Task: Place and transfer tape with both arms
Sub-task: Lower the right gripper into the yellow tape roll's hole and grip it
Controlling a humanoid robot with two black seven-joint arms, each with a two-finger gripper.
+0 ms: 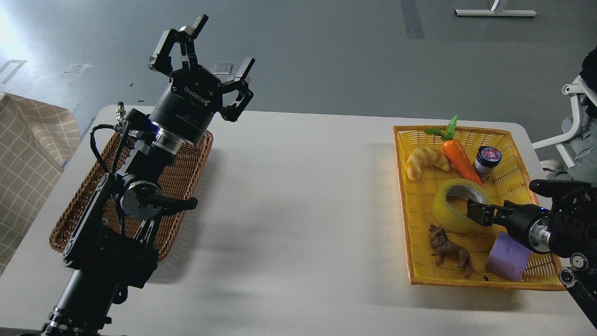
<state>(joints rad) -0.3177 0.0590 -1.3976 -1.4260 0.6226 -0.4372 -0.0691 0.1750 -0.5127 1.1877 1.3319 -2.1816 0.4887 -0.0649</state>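
Observation:
The yellow tape roll [447,212] with its grey-white core lies flat in the yellow basket [404,186] at the right. My right gripper [476,212] comes in from the right edge. Its dark tip sits at the roll's right rim, over the core hole. I cannot tell whether its fingers grip the roll. My left gripper [223,43] is raised high above the far end of the brown wicker basket [186,172] at the left. It is wide open and empty.
The yellow basket also holds a croissant [424,161], a carrot [459,156], a small jar [486,161], a toy lion [450,252] and a purple foam cube [508,256]. The white table [303,210] lies between the baskets. A white chair [573,116] stands at the far right.

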